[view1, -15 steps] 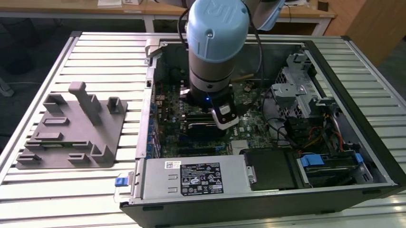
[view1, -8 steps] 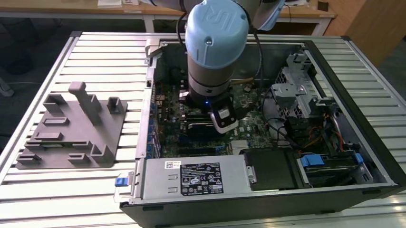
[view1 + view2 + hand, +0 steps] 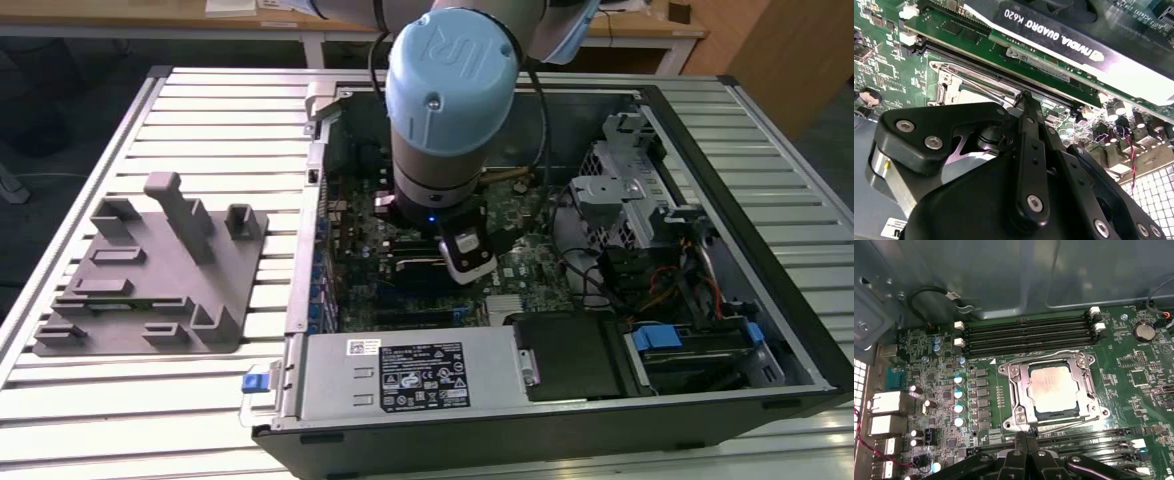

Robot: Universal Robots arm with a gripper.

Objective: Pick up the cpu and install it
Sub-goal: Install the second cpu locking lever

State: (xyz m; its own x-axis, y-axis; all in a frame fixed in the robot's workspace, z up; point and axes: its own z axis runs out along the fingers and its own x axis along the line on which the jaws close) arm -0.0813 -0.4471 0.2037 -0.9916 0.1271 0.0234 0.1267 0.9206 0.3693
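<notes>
1. cpu (image 3: 1055, 389) lying flat in the socket frame (image 3: 1019, 395) on the green motherboard (image 3: 1134, 375), silvery top face up, seen in the first wrist view.
2. square, so no long axis; sides running parallel to the frame's bars and roughly parallel to the black memory slots (image 3: 1029, 335) beyond it.
3. dull brushed-metal top with a pale rim; frame of bright stamped steel around a black socket, with a thin wire lever along its edge.
4. gripper (image 3: 1024, 436) poised just at the frame's near edge, black linkage fingers drawn together to a narrow closed tip, nothing held between them; same black jointed links and screw heads close up in the second wrist view (image 3: 1026, 100).
5. in the exterior view, pale blue arm (image 3: 451, 100) reaching straight down into the open computer case (image 3: 747, 110), gripper (image 3: 467, 262) low over the board.
6. tight quarters: a black graphics card (image 3: 1064, 35) just beside the socket, rows of capacitors (image 3: 959, 400) on another side, metal case wall behind the slots.
7. grey plastic fixture (image 3: 147, 270) with upright posts resting on the slatted table (image 3: 80, 400), well apart from the case, at the exterior view's left.
</notes>
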